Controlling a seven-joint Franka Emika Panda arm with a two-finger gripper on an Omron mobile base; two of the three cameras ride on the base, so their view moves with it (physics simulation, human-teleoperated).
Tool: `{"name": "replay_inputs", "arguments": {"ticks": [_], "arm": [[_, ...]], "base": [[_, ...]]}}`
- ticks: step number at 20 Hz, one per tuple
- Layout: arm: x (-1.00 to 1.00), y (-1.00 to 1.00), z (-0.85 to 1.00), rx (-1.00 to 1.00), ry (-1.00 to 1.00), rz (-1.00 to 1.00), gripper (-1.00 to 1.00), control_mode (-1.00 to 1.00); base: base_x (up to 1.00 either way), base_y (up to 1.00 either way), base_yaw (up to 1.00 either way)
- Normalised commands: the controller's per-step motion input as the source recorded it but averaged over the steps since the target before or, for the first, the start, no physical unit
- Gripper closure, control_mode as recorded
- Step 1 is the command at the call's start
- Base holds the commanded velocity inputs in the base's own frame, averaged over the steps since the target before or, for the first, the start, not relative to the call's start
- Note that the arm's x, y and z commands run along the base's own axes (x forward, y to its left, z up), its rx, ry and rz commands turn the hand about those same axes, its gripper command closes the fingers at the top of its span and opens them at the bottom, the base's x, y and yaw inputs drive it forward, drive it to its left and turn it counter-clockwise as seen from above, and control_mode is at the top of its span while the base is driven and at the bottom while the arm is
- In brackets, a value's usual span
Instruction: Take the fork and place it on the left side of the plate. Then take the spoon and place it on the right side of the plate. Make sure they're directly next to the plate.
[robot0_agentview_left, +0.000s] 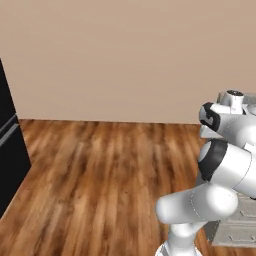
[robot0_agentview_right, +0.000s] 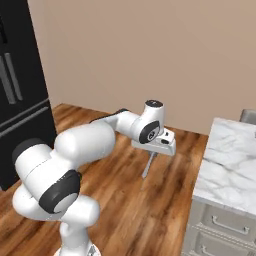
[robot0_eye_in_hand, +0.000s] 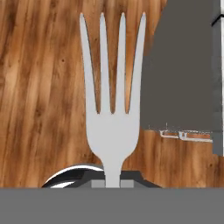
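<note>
The fork (robot0_eye_in_hand: 113, 109) fills the centre of the hand view, tines toward the top, its handle clamped in the gripper (robot0_agentview_right: 152, 152). It looks light, stiff and slippery; a hold on the handle seems best

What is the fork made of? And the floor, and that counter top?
The fork looks like metal: plain, matte silver-grey, with four thin tines. The floor looks like polished wood, brown planks with streaky grain. The counter top looks like marble, white with grey veins, though it may be imitation.
</note>
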Motion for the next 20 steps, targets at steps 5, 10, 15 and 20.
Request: {"name": "replay_inputs", "arguments": {"ticks": [5, 10, 15, 20], "arm": [[0.00, 0.00, 0.00, 0.00, 0.00, 0.00, 1.00, 1.00], [0.00, 0.00, 0.00, 0.00, 0.00, 0.00, 1.00, 1.00], [0.00, 0.00, 0.00, 0.00, 0.00, 0.00, 1.00, 1.00], [0.00, 0.00, 0.00, 0.00, 0.00, 0.00, 1.00, 1.00]], "base": [[0.89, 0.31, -0.21], [0.91, 0.28, -0.18], [0.90, 0.21, -0.18], [0.88, 0.18, -0.20]]}}
